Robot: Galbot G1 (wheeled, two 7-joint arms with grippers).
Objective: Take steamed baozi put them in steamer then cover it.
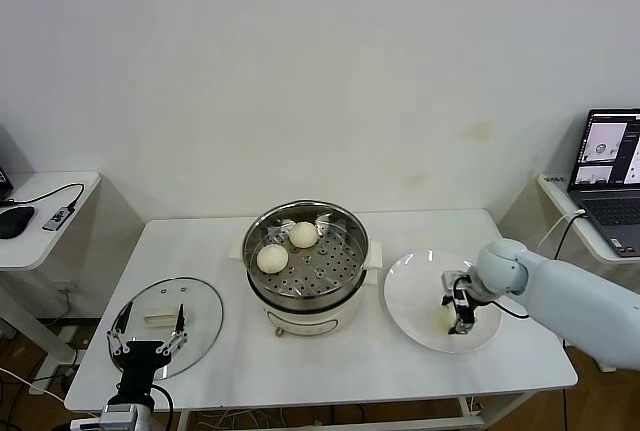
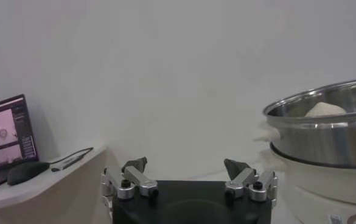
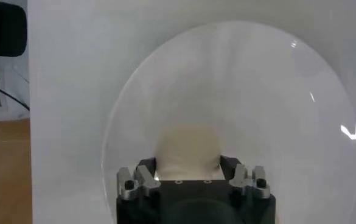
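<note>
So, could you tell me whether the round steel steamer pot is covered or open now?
Open: the steel steamer pot shows two cream-white buns inside, and the clear glass lid lies flat on the table.

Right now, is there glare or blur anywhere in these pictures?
Right wrist view: small bright glints on the white plate, and the baozi between the fingers looks soft. Head view: even light, with reflections on the steamer rim. Left wrist view: the laptop is slightly hazy.
</note>
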